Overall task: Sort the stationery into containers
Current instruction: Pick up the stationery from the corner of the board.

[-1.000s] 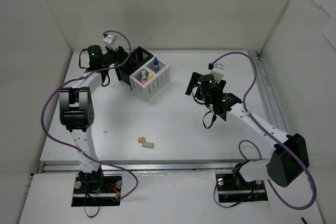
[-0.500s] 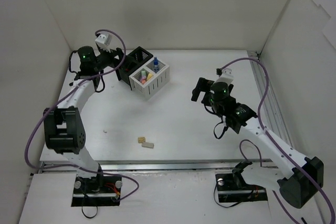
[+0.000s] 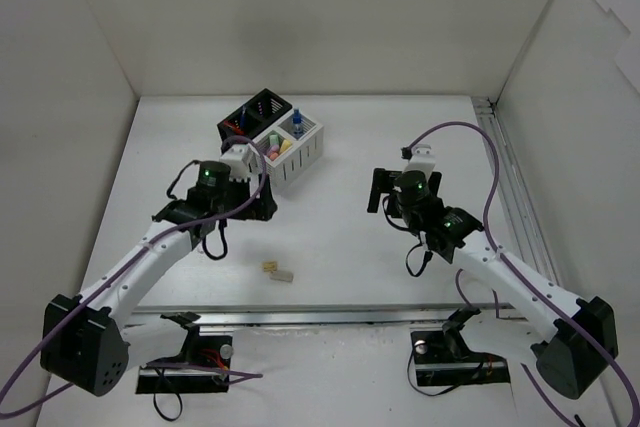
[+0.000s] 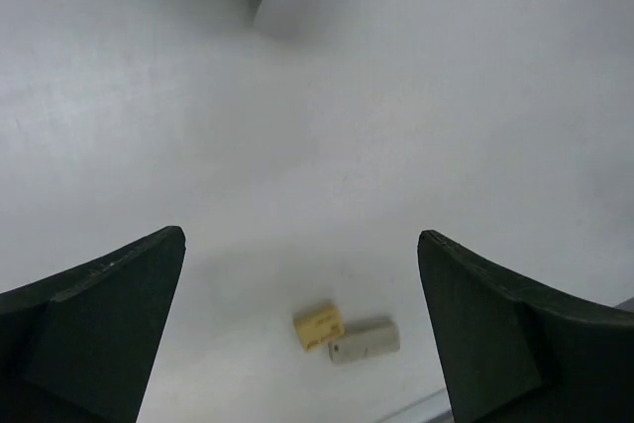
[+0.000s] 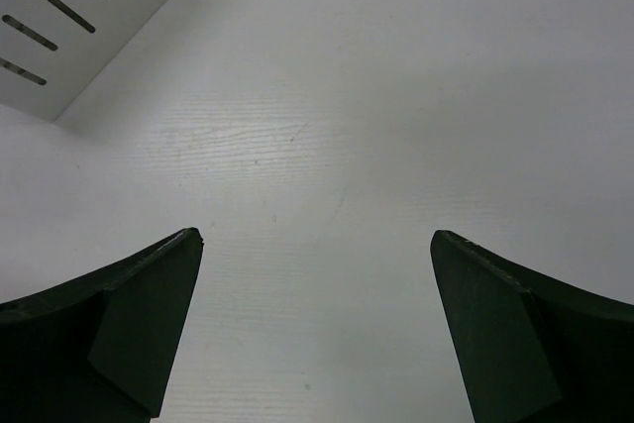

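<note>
A white table (image 3: pixel 330 247) spreads beneath the left gripper (image 3: pixel 262 202) and the right gripper (image 3: pixel 376 190), its matte surface marked with faint scratches just ahead of the right one. Beyond both, a plain white back wall (image 3: pixel 330 17) rises from the table's far edge. A white left wall (image 3: pixel 50 97) stands well out to the left gripper's outer side, and a white right wall (image 3: pixel 585 97) out past the right gripper. A metal rail (image 3: pixel 330 315) runs along the table edge behind both grippers; a second rail (image 3: pixel 515 187) lies between the right gripper and the right wall.
</note>
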